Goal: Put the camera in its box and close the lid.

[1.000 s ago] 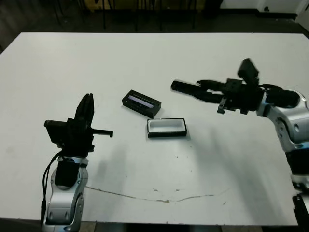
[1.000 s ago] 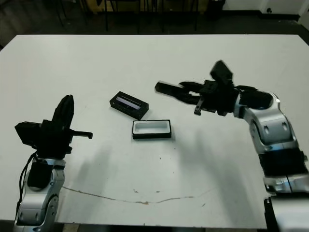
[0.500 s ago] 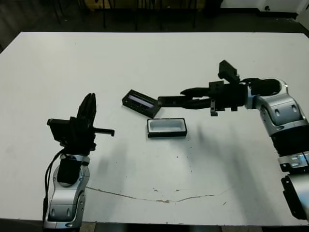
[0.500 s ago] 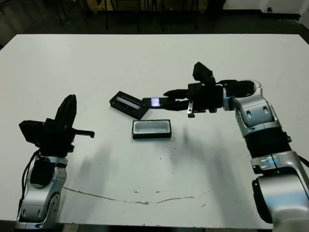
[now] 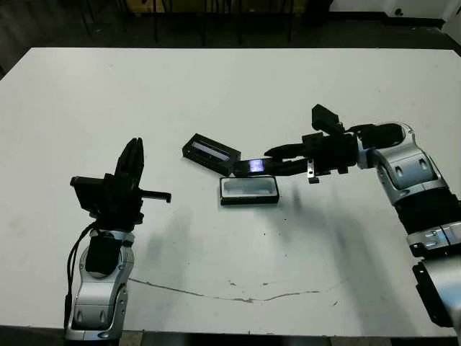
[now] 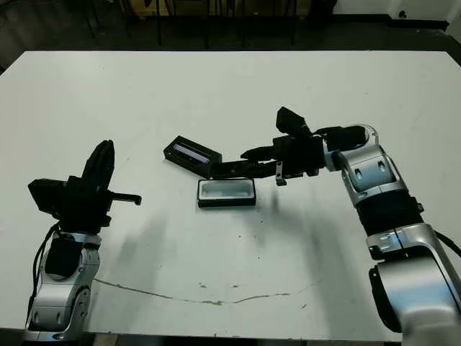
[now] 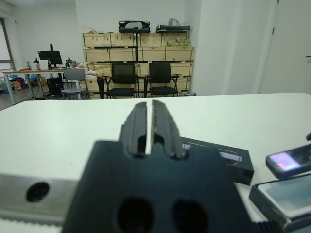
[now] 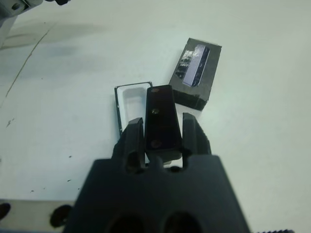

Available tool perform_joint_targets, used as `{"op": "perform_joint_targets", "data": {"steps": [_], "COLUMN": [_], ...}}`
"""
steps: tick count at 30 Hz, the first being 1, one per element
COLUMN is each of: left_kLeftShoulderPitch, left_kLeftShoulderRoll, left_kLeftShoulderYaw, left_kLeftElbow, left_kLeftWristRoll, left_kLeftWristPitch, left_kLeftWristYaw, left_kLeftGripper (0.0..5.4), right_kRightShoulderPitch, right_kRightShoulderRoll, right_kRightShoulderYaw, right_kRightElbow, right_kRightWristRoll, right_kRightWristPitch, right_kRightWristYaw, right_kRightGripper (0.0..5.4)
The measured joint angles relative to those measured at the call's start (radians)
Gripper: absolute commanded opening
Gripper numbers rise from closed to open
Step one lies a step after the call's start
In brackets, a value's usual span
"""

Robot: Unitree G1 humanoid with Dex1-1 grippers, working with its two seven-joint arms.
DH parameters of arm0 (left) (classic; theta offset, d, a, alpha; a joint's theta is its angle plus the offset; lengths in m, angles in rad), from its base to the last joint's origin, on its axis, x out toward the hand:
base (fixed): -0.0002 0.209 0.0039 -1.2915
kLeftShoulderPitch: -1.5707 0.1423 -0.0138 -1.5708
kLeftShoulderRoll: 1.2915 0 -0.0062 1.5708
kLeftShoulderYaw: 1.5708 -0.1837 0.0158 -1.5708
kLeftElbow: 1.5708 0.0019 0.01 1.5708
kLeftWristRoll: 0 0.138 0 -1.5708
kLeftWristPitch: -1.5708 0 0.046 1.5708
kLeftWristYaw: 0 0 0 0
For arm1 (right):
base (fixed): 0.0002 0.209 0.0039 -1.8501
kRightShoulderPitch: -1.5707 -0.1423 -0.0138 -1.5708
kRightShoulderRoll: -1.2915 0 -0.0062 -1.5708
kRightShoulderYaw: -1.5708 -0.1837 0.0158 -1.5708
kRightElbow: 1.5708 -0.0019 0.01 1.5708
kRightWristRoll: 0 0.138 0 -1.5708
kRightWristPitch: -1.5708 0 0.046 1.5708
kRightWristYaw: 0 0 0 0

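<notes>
My right gripper (image 5: 279, 160) is shut on the camera (image 5: 252, 166), a slim black bar with a small bluish screen, and holds it by one end. The camera's free end hangs just over the far rim of the box (image 5: 248, 190), a black tray with a white lining lying open on the table. The right wrist view shows the camera (image 8: 162, 118) between the fingers (image 8: 134, 132), pointing at the box (image 8: 127, 99). The lid (image 5: 211, 153) lies just beyond the box towards my left, and the same lid (image 8: 196, 73) shows a silvery patch. My left gripper (image 5: 134, 160) is shut and empty, raised well left of the box.
The white table (image 5: 230, 94) carries a thin dark crack line (image 5: 238, 294) near its front edge. Chairs and shelves (image 7: 138, 58) stand in the room beyond the far edge.
My right arm has swung left and lower with the camera, from well right of the lid to just over the box's far rim. The left arm has barely moved.
</notes>
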Motion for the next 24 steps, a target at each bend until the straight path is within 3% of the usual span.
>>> {"op": "perform_joint_targets", "data": {"steps": [24], "left_kLeftShoulderPitch": [0.011], "left_kLeftShoulderRoll": [-0.015], "left_kLeftShoulderYaw": [-0.015], "left_kLeftElbow": [0.004], "left_kLeftWristRoll": [0.001], "left_kLeftWristPitch": [-0.007], "left_kLeftWristYaw": [0.002], "left_kLeftGripper": [0.0], "right_kRightShoulderPitch": [-0.023], "right_kRightShoulderRoll": [0.061], "right_kRightShoulderYaw": [0.01], "right_kRightElbow": [0.118], "right_kRightWristRoll": [0.0], "right_kRightWristPitch": [-0.022], "right_kRightWristYaw": [0.106], "right_kRightGripper": [0.56]}}
